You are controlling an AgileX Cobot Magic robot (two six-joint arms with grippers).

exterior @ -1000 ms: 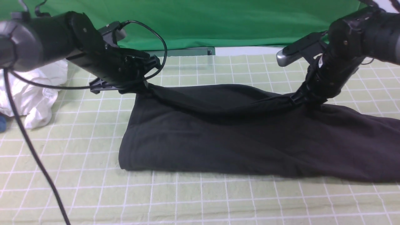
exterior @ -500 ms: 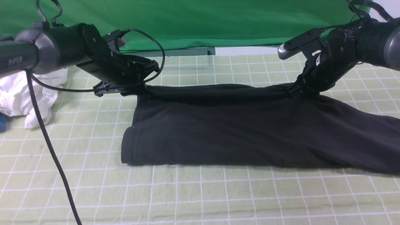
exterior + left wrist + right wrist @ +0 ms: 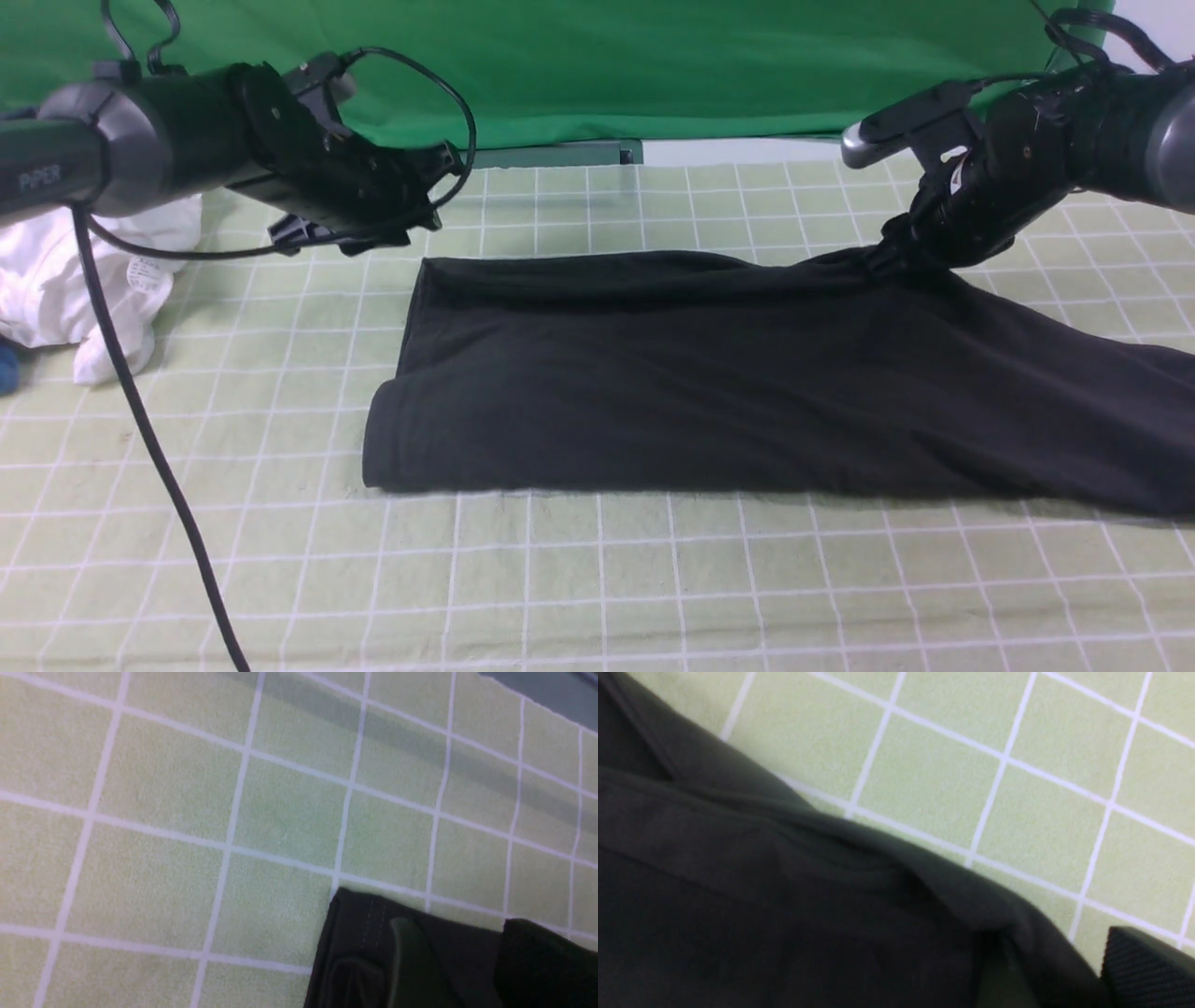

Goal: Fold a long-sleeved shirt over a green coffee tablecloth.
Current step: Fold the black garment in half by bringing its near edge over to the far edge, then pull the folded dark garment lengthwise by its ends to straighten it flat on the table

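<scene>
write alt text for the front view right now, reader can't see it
A black shirt lies partly folded on a pale green gridded cloth; the left gripper hovers open above its far left corner, while the right gripper is down at its far edge.

Crumpled white fabric garment (image 3: 56, 271) with round printed label tag (image 3: 147, 274), far left. Small blue object (image 3: 7, 369) beside it, cut off by frame edge. Plain deep-green fabric backdrop (image 3: 597, 65) across back, wrinkled.

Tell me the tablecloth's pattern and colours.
The tablecloth is pale yellow-green with a grid of thin white lines, seen best in the front view.
</scene>
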